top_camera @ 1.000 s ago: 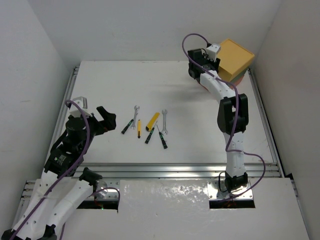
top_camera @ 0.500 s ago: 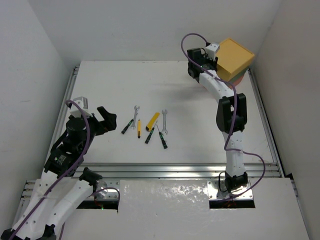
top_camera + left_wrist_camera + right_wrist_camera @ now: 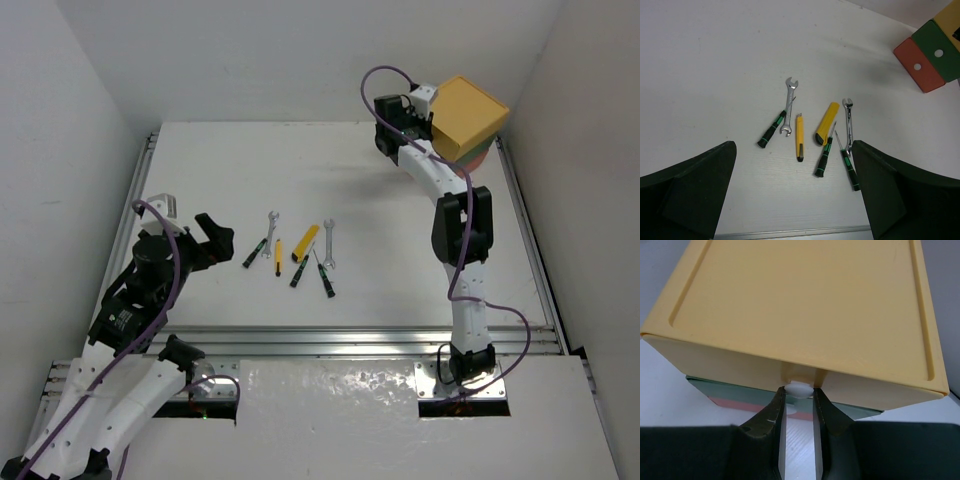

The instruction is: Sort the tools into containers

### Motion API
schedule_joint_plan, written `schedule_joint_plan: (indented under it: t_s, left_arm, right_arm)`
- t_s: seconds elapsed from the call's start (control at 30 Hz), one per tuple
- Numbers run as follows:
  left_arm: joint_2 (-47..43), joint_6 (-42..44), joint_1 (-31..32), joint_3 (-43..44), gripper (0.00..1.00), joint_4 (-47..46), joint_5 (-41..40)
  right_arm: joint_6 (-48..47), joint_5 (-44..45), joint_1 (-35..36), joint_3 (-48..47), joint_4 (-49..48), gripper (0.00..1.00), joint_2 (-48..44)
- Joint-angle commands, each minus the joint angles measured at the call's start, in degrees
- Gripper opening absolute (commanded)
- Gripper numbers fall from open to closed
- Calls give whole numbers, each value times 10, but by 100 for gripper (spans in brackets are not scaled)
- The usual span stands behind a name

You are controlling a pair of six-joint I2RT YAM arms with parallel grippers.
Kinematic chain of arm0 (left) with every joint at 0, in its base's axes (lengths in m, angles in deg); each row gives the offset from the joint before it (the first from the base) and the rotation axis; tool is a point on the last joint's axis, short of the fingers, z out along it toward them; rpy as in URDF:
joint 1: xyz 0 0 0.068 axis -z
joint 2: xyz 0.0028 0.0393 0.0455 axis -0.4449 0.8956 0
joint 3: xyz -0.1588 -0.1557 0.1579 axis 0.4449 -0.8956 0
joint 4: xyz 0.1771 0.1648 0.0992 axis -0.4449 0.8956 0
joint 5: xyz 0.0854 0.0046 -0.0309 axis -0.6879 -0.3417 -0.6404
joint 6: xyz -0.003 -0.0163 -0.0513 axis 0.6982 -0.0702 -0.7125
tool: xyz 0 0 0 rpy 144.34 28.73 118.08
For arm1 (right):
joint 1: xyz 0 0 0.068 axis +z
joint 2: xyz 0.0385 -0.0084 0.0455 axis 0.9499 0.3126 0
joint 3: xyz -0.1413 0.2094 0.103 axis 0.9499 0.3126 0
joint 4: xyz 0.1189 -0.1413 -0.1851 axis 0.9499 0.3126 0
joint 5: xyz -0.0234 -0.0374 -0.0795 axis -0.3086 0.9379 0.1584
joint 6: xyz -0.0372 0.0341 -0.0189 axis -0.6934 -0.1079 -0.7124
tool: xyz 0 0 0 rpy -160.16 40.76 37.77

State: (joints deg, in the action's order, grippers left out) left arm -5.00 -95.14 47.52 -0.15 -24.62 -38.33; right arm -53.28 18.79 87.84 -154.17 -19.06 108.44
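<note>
Seven tools lie mid-table: two silver wrenches (image 3: pixel 272 222) (image 3: pixel 329 240), a flat yellow cutter (image 3: pixel 306 241), a thin yellow-black cutter (image 3: pixel 278 255) and three black-green screwdrivers (image 3: pixel 254 252). The left wrist view shows them too, with the cutters (image 3: pixel 827 116) in the middle. The drawer stack (image 3: pixel 468 120) stands at the far right. My right gripper (image 3: pixel 798 395) is shut on the white knob (image 3: pixel 799 388) of the yellow top drawer (image 3: pixel 805 300). The green drawer (image 3: pixel 715 385) and the red-orange drawer (image 3: pixel 740 402) show below it. My left gripper (image 3: pixel 795 200) is open and empty, left of the tools.
A metal rail (image 3: pixel 360 340) runs along the table's near edge. White walls enclose the table on three sides. The stack sits close to the right wall, in the back corner.
My right wrist has shifted slightly to the left at the yellow drawer. The left arm and the tools have not moved.
</note>
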Motion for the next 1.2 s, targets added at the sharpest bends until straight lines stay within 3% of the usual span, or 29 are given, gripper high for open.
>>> schedule_joint_plan:
  t_s: [0.0,0.33,0.6,0.8,0.87,0.93,0.97,1.07,1.17]
  left_arm:
    - [-5,5,8,-1,100,-23,0]
    - [-12,5,10,-1,100,-23,-1]
    - [-27,3,15,-3,100,-24,-6]
    - [-30,3,17,-3,100,-23,-8]
    - [-32,3,18,-3,100,-23,-9]
    - [-32,3,19,-3,100,-23,-9]
    - [-31,3,19,-3,100,-23,-10]
    - [-28,2,19,-3,100,-22,-13]
    - [-27,-4,19,0,100,-17,-23]
  right_arm:
    - [-25,16,12,-8,-54,7,-10]
    - [-33,25,49,93,-121,6,-74]
    - [39,23,83,165,-89,6,-115]
    - [78,5,105,201,-73,11,-147]
    - [76,-12,110,214,-77,29,-163]
    - [66,-29,112,214,-78,61,-171]
    - [68,-32,112,211,-63,67,-175]
    - [57,-70,115,204,-43,70,-190]
    - [1,-205,127,244,-89,69,-229]
